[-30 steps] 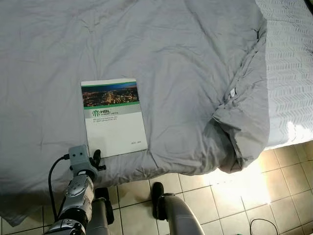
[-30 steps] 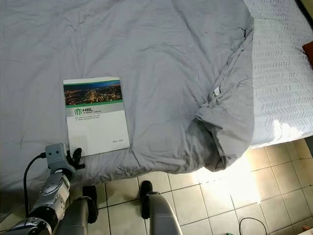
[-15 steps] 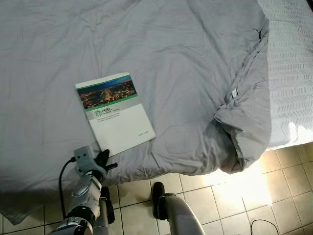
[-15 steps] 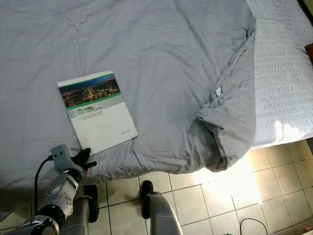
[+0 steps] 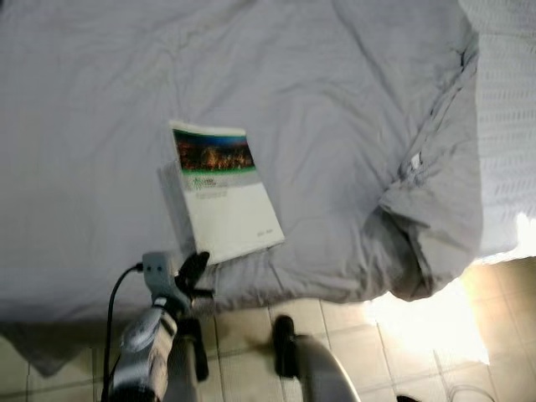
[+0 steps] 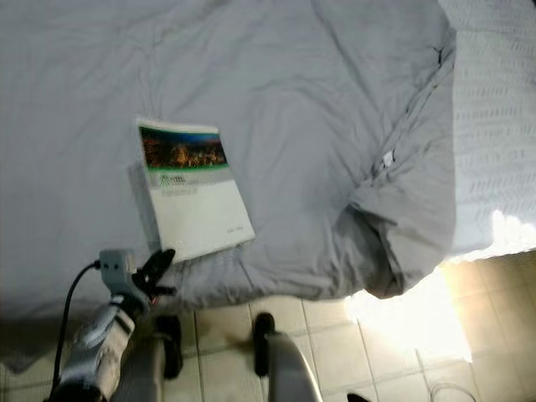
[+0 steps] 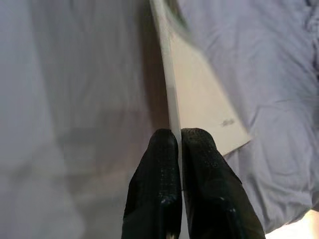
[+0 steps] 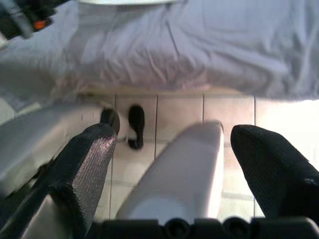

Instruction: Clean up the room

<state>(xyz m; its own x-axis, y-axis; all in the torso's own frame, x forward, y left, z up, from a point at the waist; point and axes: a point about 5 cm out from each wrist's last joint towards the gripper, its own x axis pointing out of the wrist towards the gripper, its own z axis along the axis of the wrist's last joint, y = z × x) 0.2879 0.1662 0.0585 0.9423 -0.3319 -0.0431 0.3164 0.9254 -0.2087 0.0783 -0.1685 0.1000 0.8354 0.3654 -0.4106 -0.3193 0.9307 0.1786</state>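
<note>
Since the earlier frame the booklet [image 5: 224, 194] has lifted along its left edge and now stands tilted off the grey duvet [image 5: 335, 126]. My left hand [image 7: 179, 144], fingers pressed together, pinches its near corner at the bed's near edge. My right hand [image 8: 174, 149] hangs with fingers spread wide and holding nothing, above the tiled floor [image 5: 419, 335]. Right of the duvet, the white patterned sheet [image 6: 502, 126] lies exposed.

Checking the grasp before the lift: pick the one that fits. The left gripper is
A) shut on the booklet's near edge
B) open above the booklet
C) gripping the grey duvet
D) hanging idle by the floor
A: in the left wrist view the left gripper has both black fingers pinched on the edge of the booklet, which tilts up off the grey duvet.
</note>
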